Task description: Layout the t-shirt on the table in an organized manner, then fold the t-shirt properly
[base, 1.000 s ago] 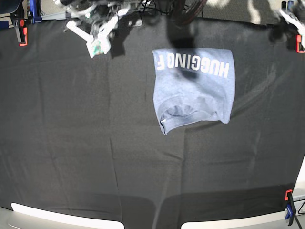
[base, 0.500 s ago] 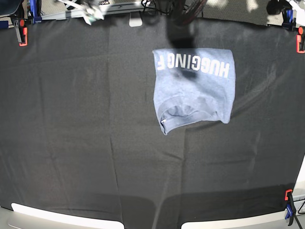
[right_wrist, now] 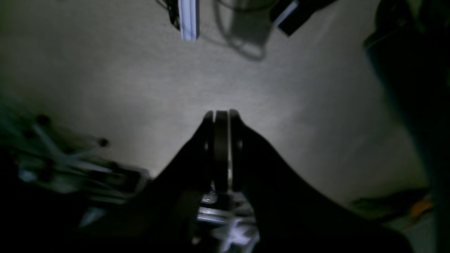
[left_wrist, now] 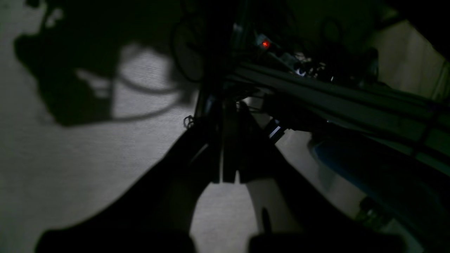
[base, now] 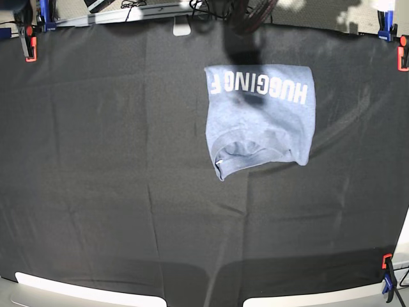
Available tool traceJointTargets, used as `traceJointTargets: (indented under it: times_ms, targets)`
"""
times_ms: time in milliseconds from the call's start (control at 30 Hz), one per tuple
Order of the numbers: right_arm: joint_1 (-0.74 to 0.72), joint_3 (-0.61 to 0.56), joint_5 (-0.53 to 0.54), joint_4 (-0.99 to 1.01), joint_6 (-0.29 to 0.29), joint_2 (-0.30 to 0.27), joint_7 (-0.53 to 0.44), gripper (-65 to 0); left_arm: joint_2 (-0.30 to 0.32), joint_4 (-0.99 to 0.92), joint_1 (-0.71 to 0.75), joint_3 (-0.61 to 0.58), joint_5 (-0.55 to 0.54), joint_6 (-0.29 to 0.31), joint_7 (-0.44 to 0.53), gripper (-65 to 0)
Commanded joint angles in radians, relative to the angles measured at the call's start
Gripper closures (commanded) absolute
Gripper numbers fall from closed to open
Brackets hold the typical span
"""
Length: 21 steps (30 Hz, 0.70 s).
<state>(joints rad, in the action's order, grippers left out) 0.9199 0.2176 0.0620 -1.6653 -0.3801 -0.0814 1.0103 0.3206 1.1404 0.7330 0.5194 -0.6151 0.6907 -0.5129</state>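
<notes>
The t-shirt (base: pixel 259 118) lies folded into a rough rectangle on the table (base: pixel 96 192), right of centre towards the far edge. Its white "HUGGING F" lettering faces up along the far side and the collar is at the near side. Neither gripper shows in the base view. In the left wrist view my left gripper (left_wrist: pixel 225 116) is a dark silhouette with its fingers pressed together, holding nothing, over pale floor. In the right wrist view my right gripper (right_wrist: pixel 221 114) is shut and empty, also over pale floor. The shirt shows in neither wrist view.
Red and blue clamps hold the black cloth at the far left corner (base: pixel 29 50), the far right corner (base: pixel 401 56) and the near right corner (base: pixel 387 276). Cables and a metal rail (base: pixel 128 13) run behind the far edge. Dark frame rails (left_wrist: pixel 334 95) are beside the left gripper.
The arm at the base view's upper left has drawn back past the far edge and out of view. The arm at the upper right has also left. The shirt has not moved.
</notes>
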Motion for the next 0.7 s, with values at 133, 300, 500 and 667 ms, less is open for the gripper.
traceJointTargets:
  times_ms: [133,300,500,667]
  targets:
    - [-0.173,0.005,-0.006,0.369,-0.002,-0.088,-0.093,0.0,0.046,-0.249,-0.067,-0.131,0.190,0.007,0.290,0.0]
    - [-0.379,0.005,-0.006,0.751,-0.006,-0.167,-0.227,0.0,0.037,-0.454,-0.182,-0.214,0.278,0.007,0.420,0.0]
    - [-0.557,0.004,-0.006,1.052,-0.047,-0.225,-0.468,0.0,0.001,-0.611,-0.305,-0.220,0.274,0.007,0.436,-3.3]
    - [-0.663,0.004,-0.001,1.139,-0.095,-0.222,-0.603,-5.8,-0.055,-0.672,-0.400,-0.220,0.275,-0.214,0.462,-13.0]
